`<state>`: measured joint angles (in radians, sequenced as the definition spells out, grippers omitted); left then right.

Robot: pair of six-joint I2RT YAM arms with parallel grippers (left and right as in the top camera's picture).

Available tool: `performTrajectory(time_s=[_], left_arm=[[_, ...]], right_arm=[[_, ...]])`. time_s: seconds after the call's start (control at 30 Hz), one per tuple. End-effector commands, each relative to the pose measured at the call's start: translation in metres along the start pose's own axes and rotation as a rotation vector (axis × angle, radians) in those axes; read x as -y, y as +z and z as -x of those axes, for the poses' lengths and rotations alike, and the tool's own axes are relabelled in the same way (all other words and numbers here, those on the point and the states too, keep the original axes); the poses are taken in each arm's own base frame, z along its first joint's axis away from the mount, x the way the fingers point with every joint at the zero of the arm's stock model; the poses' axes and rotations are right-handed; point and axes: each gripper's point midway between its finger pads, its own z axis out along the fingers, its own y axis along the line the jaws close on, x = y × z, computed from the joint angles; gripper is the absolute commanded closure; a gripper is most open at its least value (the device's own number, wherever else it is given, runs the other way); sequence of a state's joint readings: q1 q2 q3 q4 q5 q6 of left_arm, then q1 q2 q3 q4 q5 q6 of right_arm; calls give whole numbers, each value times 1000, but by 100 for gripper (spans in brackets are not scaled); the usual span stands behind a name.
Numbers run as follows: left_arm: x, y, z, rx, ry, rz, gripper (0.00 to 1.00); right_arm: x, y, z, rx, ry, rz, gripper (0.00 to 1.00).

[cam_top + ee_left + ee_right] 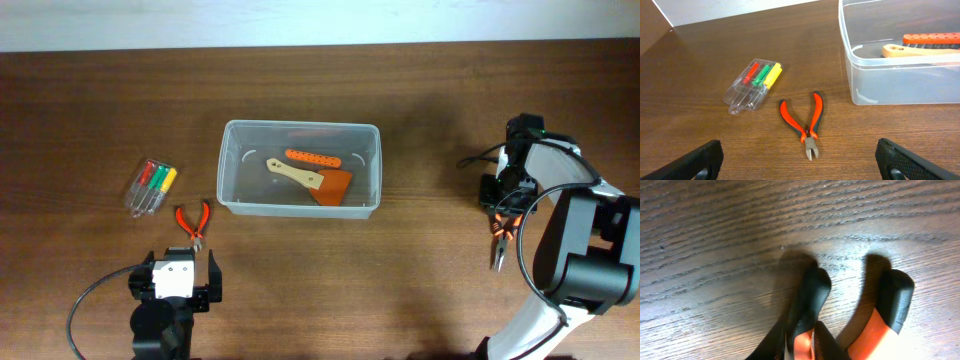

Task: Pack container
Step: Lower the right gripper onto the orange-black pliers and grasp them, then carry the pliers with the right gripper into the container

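Overhead, the clear container sits mid-table with a brush and scraper inside. The left gripper stands wide open near small orange pliers. The right gripper is down at a second pair of pliers; I can't tell whether it grips them.

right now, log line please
left gripper open, empty | right gripper at orange pliers, grip unclear | container holds scraper, brush | cutters, screwdriver pack out
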<state>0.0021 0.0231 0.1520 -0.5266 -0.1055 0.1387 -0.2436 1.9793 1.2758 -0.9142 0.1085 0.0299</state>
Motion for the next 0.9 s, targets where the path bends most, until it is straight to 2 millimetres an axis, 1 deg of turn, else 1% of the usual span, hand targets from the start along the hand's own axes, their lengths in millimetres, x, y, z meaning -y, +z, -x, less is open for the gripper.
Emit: performTrajectory(time_s=[0.0,0.03,0.1,0.13,0.27,0.33,0.43,0.47,0.57,0.6,0.67,0.77,0.83,0.87], left_arm=[[0,1,-1,2,17,2,1],[0,1,-1,1,18,1,1],[0,1,-1,1,17,2,1],[0,1,-1,1,17,2,1],[0,1,-1,1,18,1,1],[0,1,-1,2,18,1,1],[0,1,-1,1,17,2,1],[0,1,-1,1,18,1,1],[0,1,-1,1,18,1,1],[0,1,-1,1,17,2,1],[0,1,-1,1,18,1,1],[0,1,-1,1,17,2,1],[0,1,-1,1,17,2,1],[0,1,-1,2,18,1,1]], right_arm=[[8,8,-9,-31,15,-40,81],[8,8,-9,-30,15,-40,81],[8,8,-8,-27,15,-39,87],[8,8,-8,-26,21,-39,96],[8,6,-6,-21,34,-39,96],[9,2,-3,-18,35,-39,96],[10,-17,11,12,36,-39,96],[11,-26,17,26,38,-38,96],[12,-63,41,91,38,-30,96],[12,-72,45,105,34,-31,96],[7,-99,59,154,-17,-29,96],[-8,-135,73,221,-83,-15,96],[-35,-165,80,281,-180,30,96],[-44,-175,82,301,-212,41,96]])
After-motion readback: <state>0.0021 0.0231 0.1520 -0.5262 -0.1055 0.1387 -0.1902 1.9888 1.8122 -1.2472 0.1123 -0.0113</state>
